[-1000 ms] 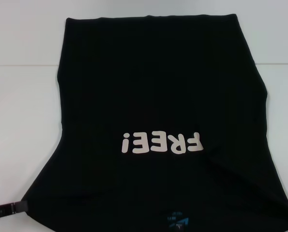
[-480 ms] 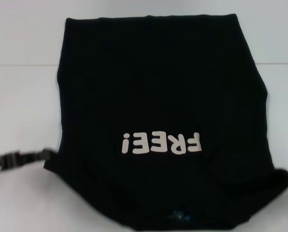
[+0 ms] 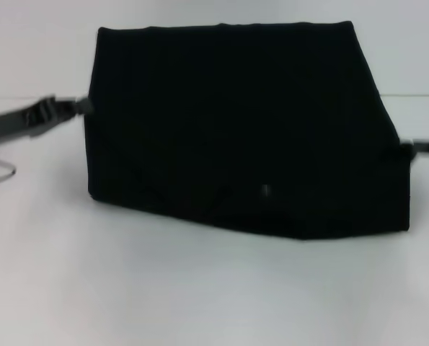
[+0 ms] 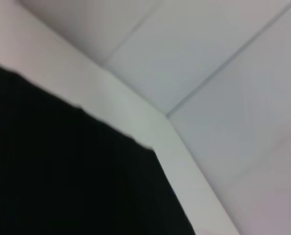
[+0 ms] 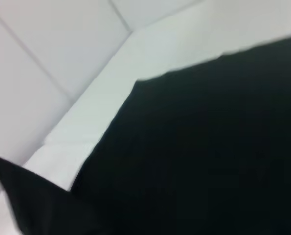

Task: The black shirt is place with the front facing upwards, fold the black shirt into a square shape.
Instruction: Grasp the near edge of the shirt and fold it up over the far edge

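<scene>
- The black shirt (image 3: 243,130), a big soft cloth tee, is lying on the white tabletop (image 3: 200,288), and it's looking folded over on itself: the near fold line is sitting about mid-table and no lettering is showing, just plain black cloth facing up.
- So I'm guessing the step in hand is the big near-to-far fold, with the collar end being carried over toward the far hem.
- The left gripper (image 3: 81,107) is reaching in at the shirt's left edge, up near the far corner. It's blurry, but the fingers are shut, pinching cloth.
- The right gripper (image 3: 410,148) is just poking in at the right edge, touching the cloth. Same deal, its fingers are pinching cloth.
- Farther back, the far hem is running straight and the far corners are looking tidy in both wrist views.
- Next move, I'd say: lining the carried edge up with that far hem, setting it down flat, then letting go without dragging the layer back. The shape's still wider at the near side, so the edges probably need squaring.
</scene>
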Tool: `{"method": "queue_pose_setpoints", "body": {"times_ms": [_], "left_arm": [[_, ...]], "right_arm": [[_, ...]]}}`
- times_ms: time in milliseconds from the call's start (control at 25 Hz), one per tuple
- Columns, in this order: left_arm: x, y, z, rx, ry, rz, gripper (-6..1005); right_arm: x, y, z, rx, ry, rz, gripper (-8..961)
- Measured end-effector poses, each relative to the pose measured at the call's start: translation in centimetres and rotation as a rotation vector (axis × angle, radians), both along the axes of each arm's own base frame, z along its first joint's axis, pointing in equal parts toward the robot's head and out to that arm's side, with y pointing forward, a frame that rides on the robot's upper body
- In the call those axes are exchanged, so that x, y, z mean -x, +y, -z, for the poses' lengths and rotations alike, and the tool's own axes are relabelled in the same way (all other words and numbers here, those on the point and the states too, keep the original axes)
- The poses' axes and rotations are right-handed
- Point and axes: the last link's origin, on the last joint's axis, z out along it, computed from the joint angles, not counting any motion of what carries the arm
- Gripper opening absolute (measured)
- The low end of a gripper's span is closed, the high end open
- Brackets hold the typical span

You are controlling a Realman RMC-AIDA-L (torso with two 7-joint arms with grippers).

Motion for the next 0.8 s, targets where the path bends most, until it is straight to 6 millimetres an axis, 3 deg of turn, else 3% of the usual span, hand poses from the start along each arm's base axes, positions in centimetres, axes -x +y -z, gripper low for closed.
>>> {"method": "queue_pose_setpoints", "body": {"times_ms": [160,400,560,800], "left_arm": [[-1.6,2.7,0.7,-0.076,0.011,-0.017,0],[-4.2,6.4,3.3,-0.189,0.104,-0.060,0],[-5.7,8.1,4.2,-0.277,0.149,-0.068,0],[-6.1,9.0,5.0,-0.381,0.207,-0.108,0]], "right_arm": [[1.9,3.8,0.6,-0.045,-0.067,-0.006,10],[4.3,8.7,1.4,-0.161,-0.180,0.024,10],[5.1,10.5,1.7,-0.229,-0.228,0.051,10],[5.3,12.1,2.8,-0.325,-0.284,0.088,10]]}}
